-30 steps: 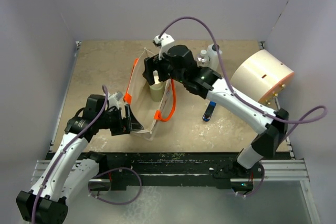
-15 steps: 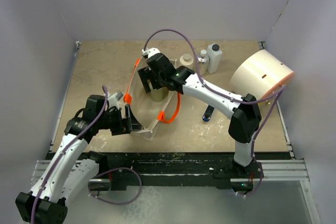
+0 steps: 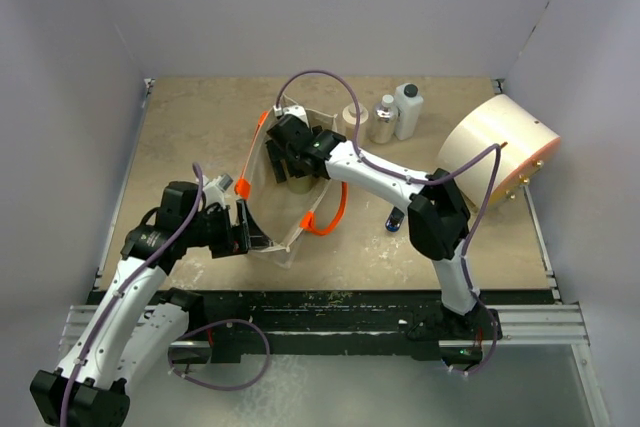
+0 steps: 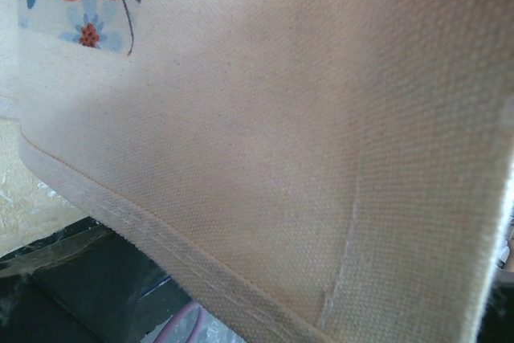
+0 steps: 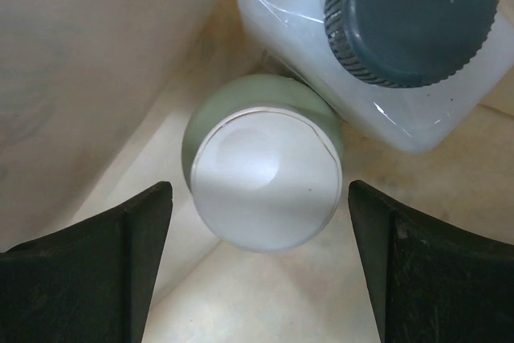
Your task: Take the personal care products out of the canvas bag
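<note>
The cream canvas bag (image 3: 283, 247) with orange handles (image 3: 327, 215) stands open mid-table. My left gripper (image 3: 243, 229) is shut on its near-left rim; the left wrist view is filled by canvas (image 4: 281, 118) and a bit of floral print. My right gripper (image 3: 290, 159) reaches down into the bag, open, and its jaws straddle an olive round bottle with a cream cap (image 5: 265, 182) without touching it. A white squarish bottle with a dark cap (image 5: 385, 38) leans against that one. Three products stand outside at the back: a beige round one (image 3: 353, 114), a white-capped silver one (image 3: 382, 120), a white one (image 3: 406, 112).
A big cream cylinder (image 3: 497, 147) lies at the right side. A flat blue stick (image 3: 397, 217) lies on the table beside the right arm's elbow. White walls close in the table on three sides.
My right gripper has moved down from above the bag's mouth into the bag, uncovering the beige bottle at the back. The left arm and the bag have stayed put.
</note>
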Available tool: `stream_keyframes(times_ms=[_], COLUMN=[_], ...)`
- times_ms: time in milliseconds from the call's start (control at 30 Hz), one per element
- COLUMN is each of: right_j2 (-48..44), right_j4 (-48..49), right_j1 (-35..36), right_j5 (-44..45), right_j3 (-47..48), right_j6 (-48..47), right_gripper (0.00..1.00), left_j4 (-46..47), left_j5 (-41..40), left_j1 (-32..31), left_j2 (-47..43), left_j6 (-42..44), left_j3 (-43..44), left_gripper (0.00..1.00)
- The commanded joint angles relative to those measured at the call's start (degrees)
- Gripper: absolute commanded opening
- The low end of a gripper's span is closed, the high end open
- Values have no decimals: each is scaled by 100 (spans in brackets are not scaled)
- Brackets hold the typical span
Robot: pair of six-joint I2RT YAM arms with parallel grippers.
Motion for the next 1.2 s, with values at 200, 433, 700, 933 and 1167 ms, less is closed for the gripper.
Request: stream_keyframes(times_ms=[200,433,700,933,1167], right_j2=[177,483,-375,-2035,-3277], right_j4=[368,418,843,2493,4282], right_j1=[-280,-337,-337,-361,-729], right_j5=[-119,-106,-357,-1395,-2688], right_j3=[-20,149,-160,-1402,-2670], right_j6=[274,253,112,335,1321], right_gripper=[91,83,29,8,3], left_j4=[47,47,42,38,38], left_j5=[263,265,249,253,250], left_j1=[116,151,199,230,265], left_j2=[-72,-63,-70,-67,-64], left_j6=[262,271,271,271,271], left_j3=[2,2,3,2,4], left_gripper=[90,90,90,90,90])
